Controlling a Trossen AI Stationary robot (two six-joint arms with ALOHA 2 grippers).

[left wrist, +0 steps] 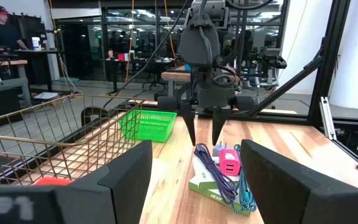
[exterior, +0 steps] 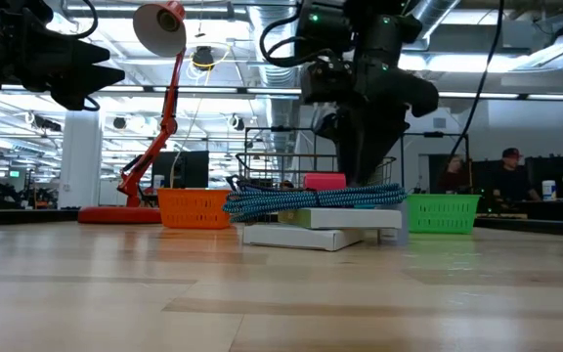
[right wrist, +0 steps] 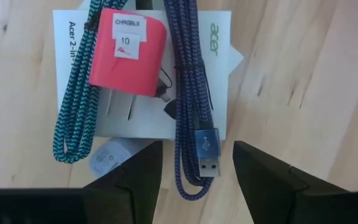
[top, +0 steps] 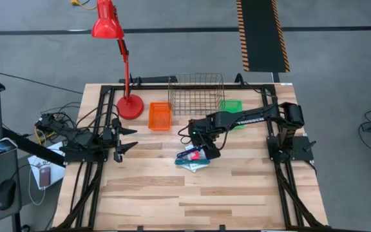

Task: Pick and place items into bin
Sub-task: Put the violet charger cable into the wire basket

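Right wrist view had the right gripper (right wrist: 194, 163) spread wide straight above the purple cable (right wrist: 188, 93), likely picking it first since it topped the pile beside the red charger (right wrist: 127, 51). The pile sat mid-desk, near the wire bin (top: 196, 94); the left gripper (top: 129, 138) waited open at the left edge.

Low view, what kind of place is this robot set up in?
Probably an open-plan lab or workshop: exposed ceiling ducts and lights, desks where people sit behind the wooden table, and hazard-striped flooring.

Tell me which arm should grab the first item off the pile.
Right. Its gripper hangs directly over the pile, jaws open above the dark blue braided cable beside the pink plug-in charger block. The left gripper waits at the table's left side, away from the pile.
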